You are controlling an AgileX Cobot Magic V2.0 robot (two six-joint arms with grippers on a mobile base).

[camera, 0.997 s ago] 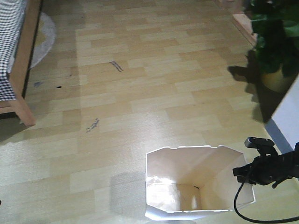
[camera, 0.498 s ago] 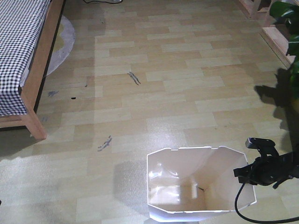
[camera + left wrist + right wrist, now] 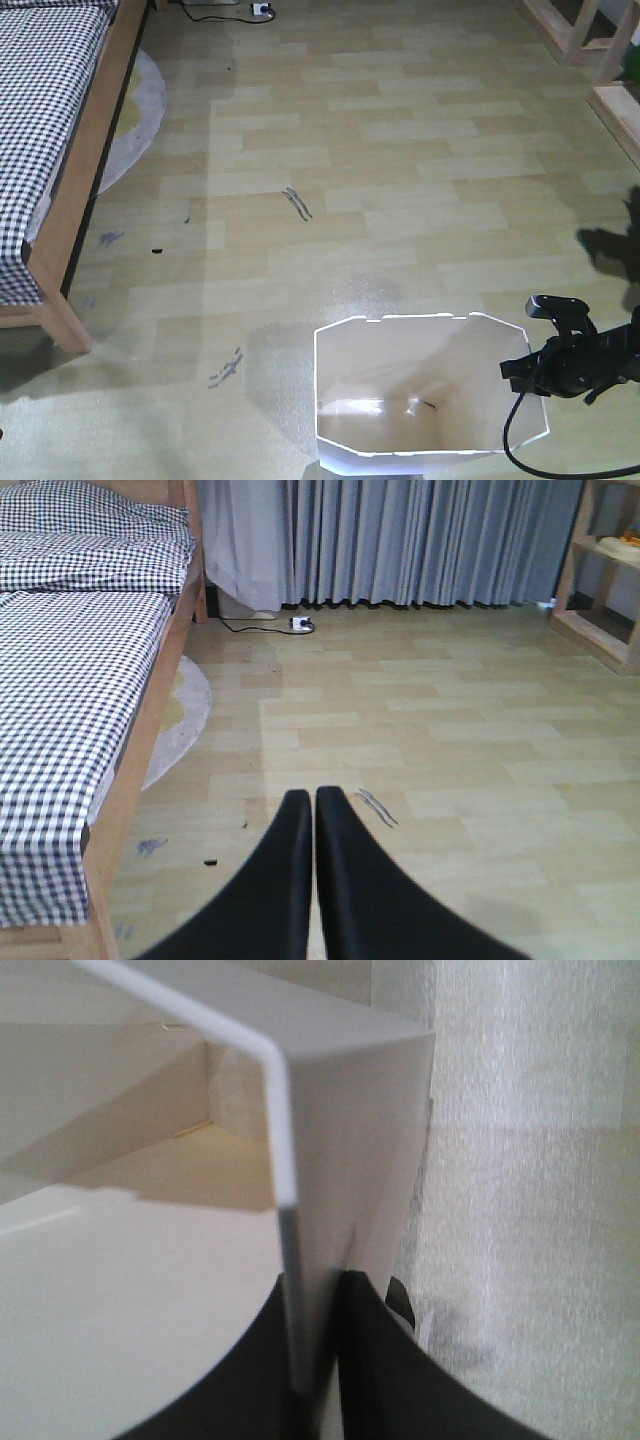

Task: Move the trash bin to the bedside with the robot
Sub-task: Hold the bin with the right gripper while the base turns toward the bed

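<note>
Right gripper holds trash bin (image 3: 400, 370) upright, mouth up.

The floor (image 3: 420, 190) is pale wood laminate. Grey curtains (image 3: 400, 540) hang behind, and a round rug (image 3: 185, 715) lies on it.

Grey curtains (image 3: 400, 540); round rug (image 3: 185, 715); power strip (image 3: 300, 624); scuffed floor (image 3: 420, 200).

trash bin (image 3: 380, 395): near wall is running off the bottom edge.
bed (image 3: 45, 110): is being cropped at the left edge.
right gripper (image 3: 318, 1295): is blurring close-up.
</note>
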